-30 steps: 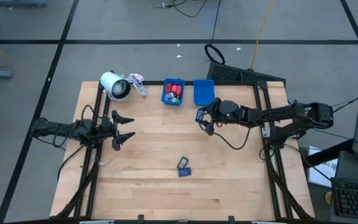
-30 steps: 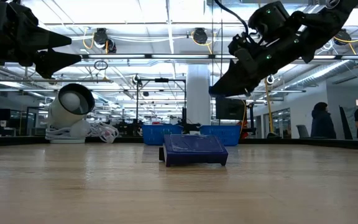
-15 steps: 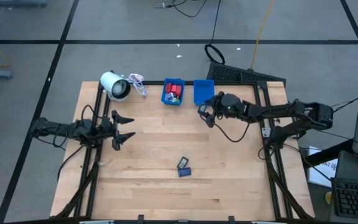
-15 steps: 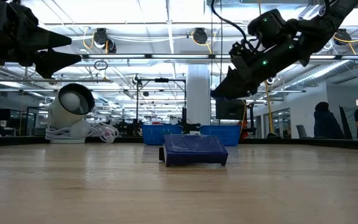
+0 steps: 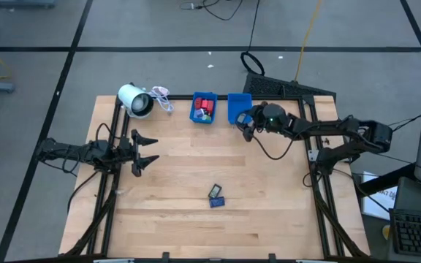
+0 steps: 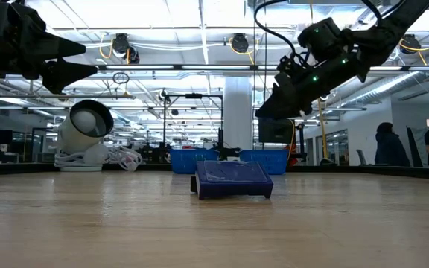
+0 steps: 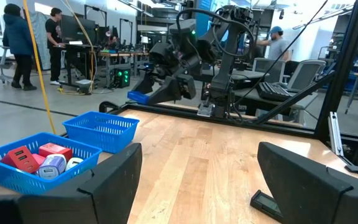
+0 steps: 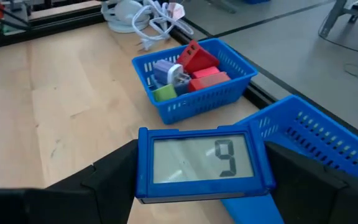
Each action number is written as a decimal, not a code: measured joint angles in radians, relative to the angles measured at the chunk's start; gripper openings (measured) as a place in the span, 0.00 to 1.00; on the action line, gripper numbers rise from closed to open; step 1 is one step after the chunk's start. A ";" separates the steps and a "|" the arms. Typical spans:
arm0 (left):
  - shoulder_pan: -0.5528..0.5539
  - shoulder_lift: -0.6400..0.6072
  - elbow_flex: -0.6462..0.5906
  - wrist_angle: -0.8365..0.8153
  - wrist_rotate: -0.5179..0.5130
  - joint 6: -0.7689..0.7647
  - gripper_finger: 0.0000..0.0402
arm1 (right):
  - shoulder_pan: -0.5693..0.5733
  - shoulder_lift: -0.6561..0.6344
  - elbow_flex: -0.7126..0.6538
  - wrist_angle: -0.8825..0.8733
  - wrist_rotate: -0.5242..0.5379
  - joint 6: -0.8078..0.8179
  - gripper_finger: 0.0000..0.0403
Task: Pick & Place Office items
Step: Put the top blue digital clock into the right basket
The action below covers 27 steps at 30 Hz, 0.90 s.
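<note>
Office items number as follows, operator. You have one blue timer with a grey display (image 8: 199,163) clamped between the right gripper (image 5: 245,124) fingers; its screen reads a single digit nine. You have two flat pieces lying on the bare wood near the table's front middle: a dark one (image 5: 215,191) and a blue one (image 5: 217,202), touching or nearly so; in the low view the blue piece (image 6: 232,179) sits flat on the board. You have several small pieces, red, green and pale, heaped in the left blue bin (image 5: 203,108); an exact count cannot be made.

Bins: two, side by side at the back edge. The right blue bin (image 5: 239,107) shows only bare mesh floor where it is visible. One white roll (image 5: 135,100) with a tangle of cord lies at the back left corner.

Right gripper holds the timer in the air at the near edge of the right bin, well above the table by the low view. Left gripper (image 5: 143,152) hangs over the left side of the table, jaws wide and holding nothing.

Open room: you see broad bare wood (image 5: 181,168) between the two arms, and clear board from the two loose pieces out to the front and right edges.
</note>
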 joint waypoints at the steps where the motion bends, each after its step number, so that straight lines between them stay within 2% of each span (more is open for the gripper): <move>1: 0.000 0.000 0.000 0.000 0.000 0.000 0.81 | -0.004 0.000 0.000 0.001 0.002 0.000 0.73; 17: 0.000 0.000 0.000 0.000 0.000 0.000 0.81 | -0.074 0.004 0.000 0.013 0.052 0.046 0.73; 27: 0.000 0.000 0.000 0.000 0.000 0.000 0.81 | -0.108 0.147 0.040 0.075 0.049 0.046 0.73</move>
